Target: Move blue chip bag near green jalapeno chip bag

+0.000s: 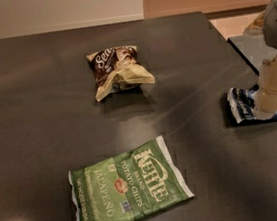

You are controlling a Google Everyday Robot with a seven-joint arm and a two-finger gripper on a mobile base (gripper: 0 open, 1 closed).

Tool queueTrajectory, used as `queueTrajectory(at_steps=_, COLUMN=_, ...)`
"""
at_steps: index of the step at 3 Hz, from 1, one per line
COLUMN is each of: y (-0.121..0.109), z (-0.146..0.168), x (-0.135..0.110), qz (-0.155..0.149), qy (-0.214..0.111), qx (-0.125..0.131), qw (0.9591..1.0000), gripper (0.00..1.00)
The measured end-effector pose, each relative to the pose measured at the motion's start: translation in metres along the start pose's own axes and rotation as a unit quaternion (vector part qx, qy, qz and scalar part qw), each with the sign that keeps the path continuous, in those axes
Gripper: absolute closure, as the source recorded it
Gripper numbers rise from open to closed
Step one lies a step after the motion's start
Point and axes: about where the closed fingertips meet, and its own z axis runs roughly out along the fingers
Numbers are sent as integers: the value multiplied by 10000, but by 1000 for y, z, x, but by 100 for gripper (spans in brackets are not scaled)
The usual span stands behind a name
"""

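— Where is the gripper [274,97]?
— It is at the far right edge of the view. Its pale blocks hang above the blue bag [241,104].
— Does it have hold of the bag?
— That cannot be told. How wide it stands does not show, and the edge of the view cuts part of it off.
— Where is the blue bag, then?
— It lies on the dark counter [37,105], close to the right edge and partly under the gripper. Its crinkled blue and white end sticks out to the left.
— And the green bag [131,194]?
— It lies flat near the front of the counter, a little left of the middle. It is well apart from the blue bag.
— Is anything else on the counter?
— A brown bag [118,69] sits farther back, near the middle. It looks puffed and a bit crumpled. It is well apart from both other bags.
— What is behind the counter?
— A pale wall [41,13] runs along the back.
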Motion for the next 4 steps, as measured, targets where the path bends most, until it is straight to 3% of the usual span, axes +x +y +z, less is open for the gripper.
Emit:
queueTrajectory(at_steps=2, y=-6, z=5, x=6, qz=-23, qy=58, qx=-44, qw=10000, gripper=0)
queueTrajectory(at_steps=4, y=-15, z=43, x=33, qz=-183, qy=-7, qx=-248, qw=9995, gripper=0)
